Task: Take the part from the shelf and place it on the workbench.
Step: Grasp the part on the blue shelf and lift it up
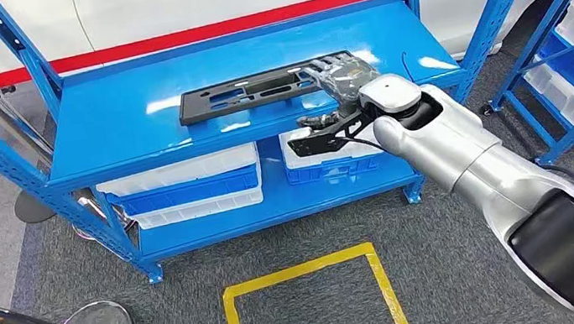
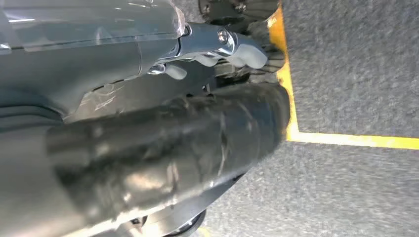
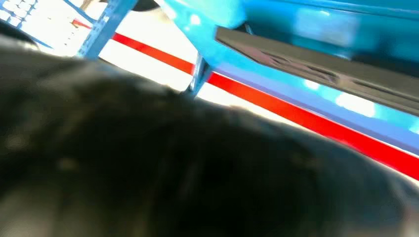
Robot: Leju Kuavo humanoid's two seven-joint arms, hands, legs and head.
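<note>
While the right robot hand (image 1: 342, 74) rests on the right end of the long flat black plastic part (image 1: 257, 95), the part lies on the blue metal shelf (image 1: 125, 117).
Whether its fingers grip the part cannot be told. White and blue plastic bins (image 1: 181, 187) sit below the robot hand; the left robot hand (image 2: 217, 49) hangs over grey floor with yellow tape (image 2: 291, 98), its state unclear.

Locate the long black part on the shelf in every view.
Head view: the black part lies flat on the blue shelf, its right end under the right hand.
Left wrist view: not in it.
Right wrist view: blurred dark strip, upper right.
Shared landmark: the red stripe behind the shelf.
</note>
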